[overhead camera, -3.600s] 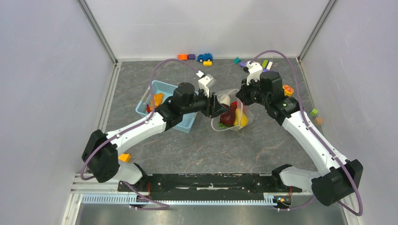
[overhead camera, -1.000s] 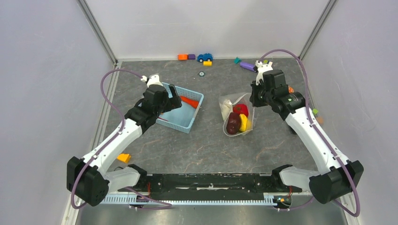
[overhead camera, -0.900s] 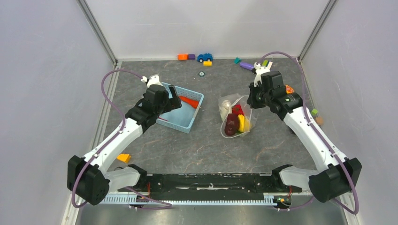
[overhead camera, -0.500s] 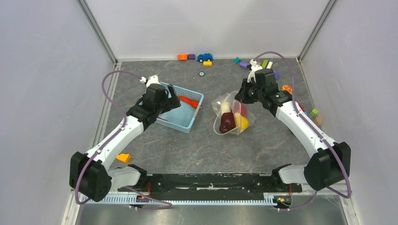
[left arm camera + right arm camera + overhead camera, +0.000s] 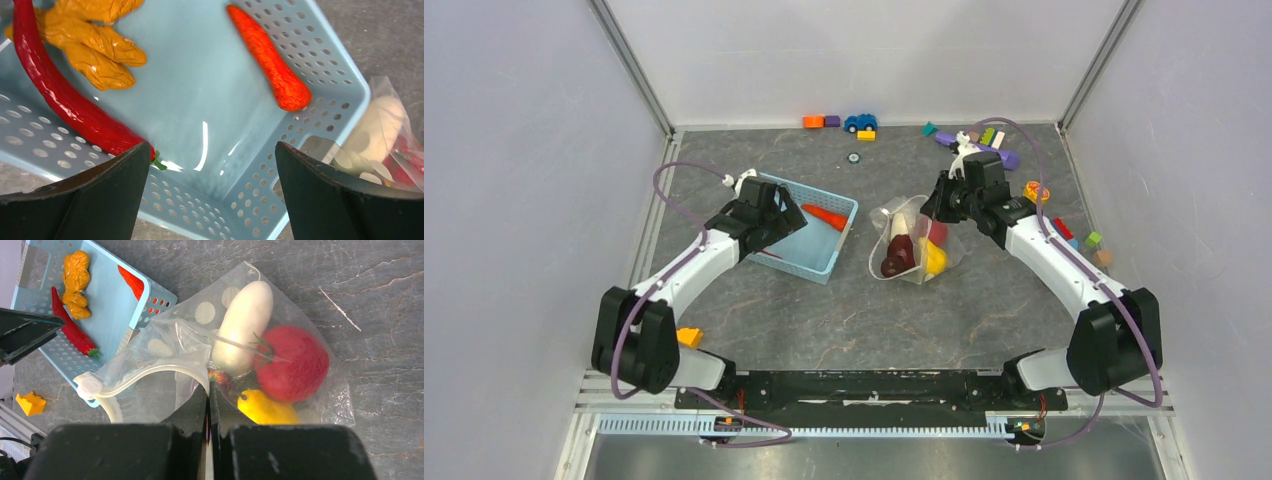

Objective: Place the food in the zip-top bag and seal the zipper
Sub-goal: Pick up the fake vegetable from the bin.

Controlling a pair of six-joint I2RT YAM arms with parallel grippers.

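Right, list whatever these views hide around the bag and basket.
- Top view: left gripper covers most of the basket's red chili.
- Left wrist view: frame edge cuts off the zip-top bag.
- Right wrist view: right gripper and bag folds hide most of the dark maroon piece.

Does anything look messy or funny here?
A bit. The right gripper pinches the zip-top bag, so it sits crumpled, its zipper bowed open. The carrot, red chili and a lumpy yellow piece lie in the basket, not bagged.
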